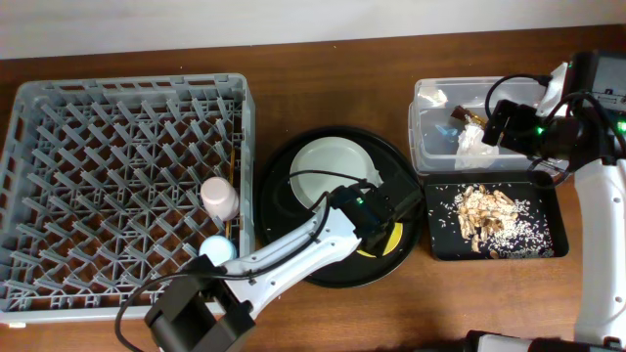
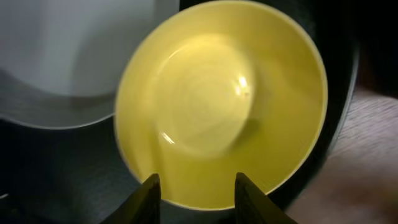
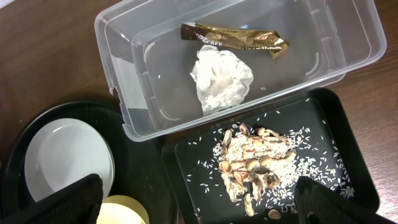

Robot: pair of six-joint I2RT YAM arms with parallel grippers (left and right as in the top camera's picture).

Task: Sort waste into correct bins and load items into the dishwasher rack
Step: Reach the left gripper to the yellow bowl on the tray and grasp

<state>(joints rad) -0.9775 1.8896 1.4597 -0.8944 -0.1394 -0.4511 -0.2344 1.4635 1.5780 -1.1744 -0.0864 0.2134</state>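
Observation:
The yellow bowl [image 2: 217, 106] sits on the round black tray beside the grey-white plate [image 1: 328, 164]. My left gripper [image 2: 196, 186] is open, its fingers above the bowl's near rim; in the overhead view it [image 1: 389, 211] covers most of the bowl. My right gripper [image 3: 199, 202] is wide open and empty, high above the bins [image 1: 501, 119]. The clear tub [image 3: 118, 37] holds the white napkin [image 3: 221, 78] and the gold-brown wrapper [image 3: 233, 38]. The shallow black tray [image 3: 193, 180] holds food scraps [image 3: 255, 162] and crumbs. The pink cup [image 1: 219, 198] and blue cup [image 1: 217, 248] stand in the grey rack [image 1: 59, 98].
The large round black tray [image 1: 284, 186] lies between the rack and the bins. Thin wooden chopsticks seem to lie along the rack's right wall [image 1: 236, 161]. My left arm reaches in from the front edge. Bare wooden table shows behind and in front of the bins.

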